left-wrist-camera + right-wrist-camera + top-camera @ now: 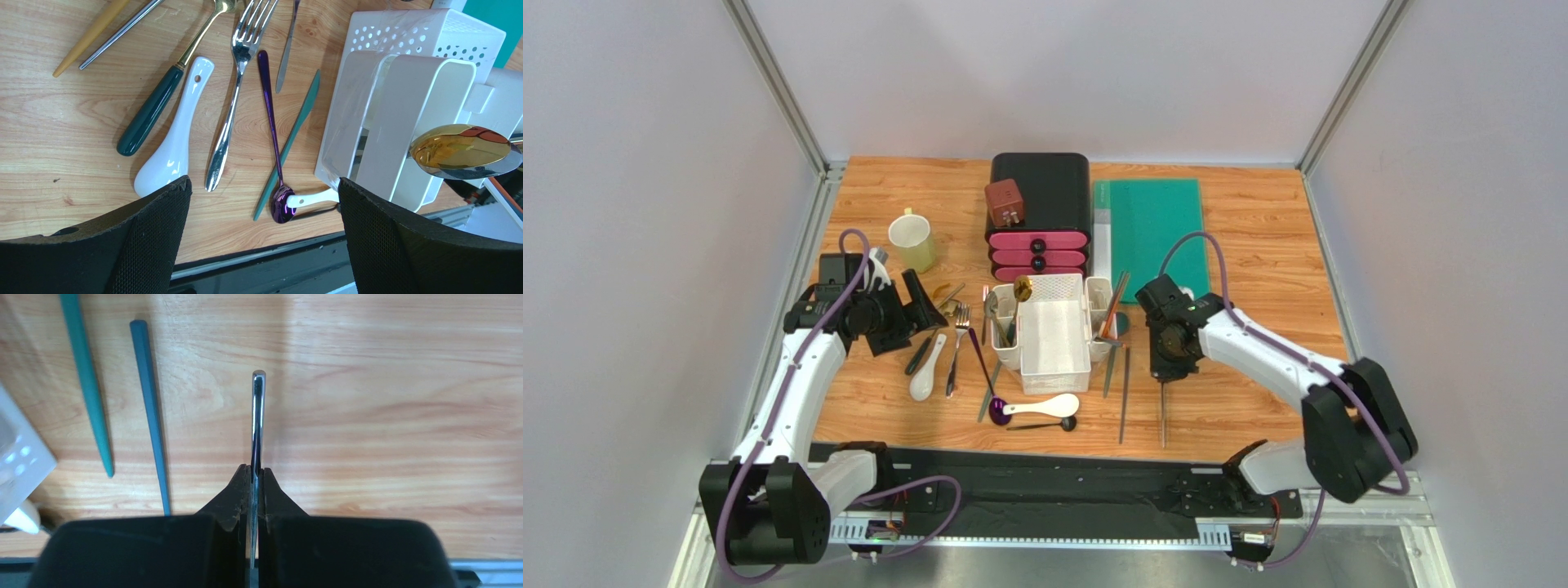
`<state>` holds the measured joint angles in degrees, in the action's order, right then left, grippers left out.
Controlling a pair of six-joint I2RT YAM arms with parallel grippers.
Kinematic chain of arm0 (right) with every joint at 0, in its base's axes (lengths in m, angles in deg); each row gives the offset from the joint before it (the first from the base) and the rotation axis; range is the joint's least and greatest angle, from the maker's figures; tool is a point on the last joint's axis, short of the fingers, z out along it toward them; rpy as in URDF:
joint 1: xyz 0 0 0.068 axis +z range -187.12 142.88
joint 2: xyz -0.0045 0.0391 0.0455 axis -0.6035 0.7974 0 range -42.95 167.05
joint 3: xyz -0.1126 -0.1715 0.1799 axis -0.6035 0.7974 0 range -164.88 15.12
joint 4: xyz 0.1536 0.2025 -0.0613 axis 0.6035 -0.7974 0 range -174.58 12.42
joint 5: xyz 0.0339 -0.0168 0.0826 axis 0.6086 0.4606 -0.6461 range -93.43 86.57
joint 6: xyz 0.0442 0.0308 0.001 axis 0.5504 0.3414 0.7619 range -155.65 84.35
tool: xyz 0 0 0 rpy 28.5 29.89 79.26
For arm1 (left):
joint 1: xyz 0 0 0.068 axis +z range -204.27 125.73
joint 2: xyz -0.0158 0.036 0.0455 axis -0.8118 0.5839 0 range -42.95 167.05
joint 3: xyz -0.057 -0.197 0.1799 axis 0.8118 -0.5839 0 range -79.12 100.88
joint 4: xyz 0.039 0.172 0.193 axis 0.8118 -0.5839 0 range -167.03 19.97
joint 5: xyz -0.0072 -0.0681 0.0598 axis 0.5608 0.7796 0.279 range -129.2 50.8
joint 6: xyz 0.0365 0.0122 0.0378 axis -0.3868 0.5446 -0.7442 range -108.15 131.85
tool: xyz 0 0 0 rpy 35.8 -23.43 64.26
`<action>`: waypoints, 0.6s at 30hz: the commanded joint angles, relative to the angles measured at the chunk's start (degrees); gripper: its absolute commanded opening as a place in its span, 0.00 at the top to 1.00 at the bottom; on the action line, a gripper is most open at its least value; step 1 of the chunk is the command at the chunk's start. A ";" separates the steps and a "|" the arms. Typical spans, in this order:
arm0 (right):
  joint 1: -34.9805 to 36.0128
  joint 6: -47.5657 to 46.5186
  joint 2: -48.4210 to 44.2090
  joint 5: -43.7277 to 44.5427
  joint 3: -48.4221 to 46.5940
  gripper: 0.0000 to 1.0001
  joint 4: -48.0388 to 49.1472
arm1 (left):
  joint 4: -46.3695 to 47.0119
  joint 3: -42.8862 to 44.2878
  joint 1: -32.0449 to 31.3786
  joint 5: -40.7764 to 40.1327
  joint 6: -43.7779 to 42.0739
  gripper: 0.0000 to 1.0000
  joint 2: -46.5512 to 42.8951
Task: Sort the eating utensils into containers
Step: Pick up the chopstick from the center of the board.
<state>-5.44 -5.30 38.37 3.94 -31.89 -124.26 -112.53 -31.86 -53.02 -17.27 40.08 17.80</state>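
Right tool (256, 473), silver chopstick (258, 416), tip nearward

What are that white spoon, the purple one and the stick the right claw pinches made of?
The white spoon: probably glazed ceramic; it is thick, glossy and opaque. The purple spoon: likely coated metal, with a mirror-like sheen. The stick in the right gripper: looks like polished steel, silvery and reflective.

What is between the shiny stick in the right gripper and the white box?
Only a green spoon and a blue chopstick, lying flat on the table. Nothing taller blocks the silver chopstick.
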 commanded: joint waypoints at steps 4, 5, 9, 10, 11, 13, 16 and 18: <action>-0.30 -1.69 -10.12 6.51 -13.43 1.00 -7.72 | 0.84 0.02 -0.20 0.30 0.34 0.06 -0.28; -0.30 -1.78 -10.56 6.77 -15.38 1.00 -8.08 | 0.93 -0.07 -0.20 0.39 0.34 0.06 -0.28; -0.13 -2.22 -12.75 5.99 -21.98 1.00 -6.59 | 0.93 -0.07 -0.20 0.48 0.25 0.06 -0.37; -0.22 -2.22 -13.20 5.63 -22.95 1.00 -4.76 | 0.93 0.02 -0.20 0.48 0.25 0.06 -0.46; -0.13 -2.22 -13.64 4.85 -24.35 1.00 -3.78 | 0.93 -0.07 -0.20 0.48 0.25 0.06 -0.46; 0.13 -2.22 -14.34 4.84 -25.85 1.00 -1.67 | 0.93 -0.07 -0.29 0.48 0.25 0.06 -0.72; 0.57 -3.71 -14.08 5.10 -28.84 1.00 0.09 | 0.93 -0.16 -0.20 0.39 0.34 0.06 -0.90; 0.92 -5.21 -13.91 5.19 -31.03 1.00 1.40 | 0.93 -0.07 -0.20 0.48 0.25 0.06 -0.81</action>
<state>-5.31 -7.46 24.78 8.62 -58.05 -127.63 -112.51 -31.88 -53.02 -17.22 40.08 17.80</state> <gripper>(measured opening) 0.011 0.938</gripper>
